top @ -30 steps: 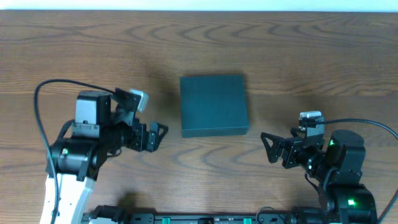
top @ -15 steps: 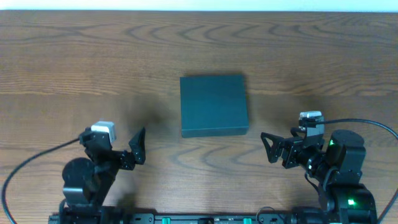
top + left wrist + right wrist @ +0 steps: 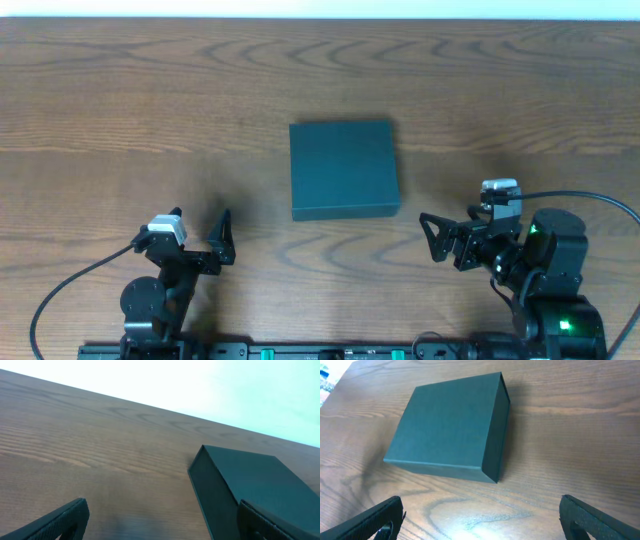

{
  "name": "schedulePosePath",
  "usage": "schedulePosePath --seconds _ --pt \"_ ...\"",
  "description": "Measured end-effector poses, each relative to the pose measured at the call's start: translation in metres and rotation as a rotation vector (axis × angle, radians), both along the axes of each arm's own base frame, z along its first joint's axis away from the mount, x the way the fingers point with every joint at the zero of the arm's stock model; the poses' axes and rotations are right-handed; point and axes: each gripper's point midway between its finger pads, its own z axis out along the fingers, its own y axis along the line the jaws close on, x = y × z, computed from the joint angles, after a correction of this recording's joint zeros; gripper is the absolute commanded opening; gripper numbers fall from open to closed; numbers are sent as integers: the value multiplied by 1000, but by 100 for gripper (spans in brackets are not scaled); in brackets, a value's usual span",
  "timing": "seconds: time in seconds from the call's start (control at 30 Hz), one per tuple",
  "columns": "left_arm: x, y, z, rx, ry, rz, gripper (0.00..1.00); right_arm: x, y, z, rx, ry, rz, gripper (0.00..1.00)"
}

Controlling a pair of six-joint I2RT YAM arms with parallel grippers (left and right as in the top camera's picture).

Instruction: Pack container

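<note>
From overhead we are seeing the container (image 3: 344,168) lying shut in the middle of the table (image 3: 120,90), apart from the left hand (image 3: 220,240) and the right hand (image 3: 433,238). The wrist views are showing us both hands spread wide, gripping nothing.

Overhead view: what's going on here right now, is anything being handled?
Nothing is being handled at this moment. The dark green box sits with its lid shut in the middle of the wooden table. The left end effector and the right end effector sit near the front edge, one to each side of the box, both open, empty and not touching it. Nothing to put in the box is in view.
</note>
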Motion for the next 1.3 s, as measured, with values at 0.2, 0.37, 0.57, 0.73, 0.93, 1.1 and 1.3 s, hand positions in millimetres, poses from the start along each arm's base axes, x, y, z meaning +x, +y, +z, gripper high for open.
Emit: schedulePosePath --seconds 0.2,0.37,0.57,0.73,0.93,1.1,1.3 --pt "0 1 0 -9 1 8 95 0 0 0 0 0 0 99" --pt "0 2 0 -12 2 12 95 0 0 0 0 0 0 99" --pt "0 2 0 -12 2 12 95 0 0 0 0 0 0 99" --pt "0 2 0 -13 3 12 95 -1 -1 -1 -10 2 -5 99" --pt "0 2 0 -13 3 12 95 4 -29 10 -168 -164 -132 99" --pt "0 2 0 -13 0 12 95 2 -42 -33 -208 -265 -204 99" --pt "1 2 0 -13 0 12 95 1 -43 -68 -206 -313 -214 99"
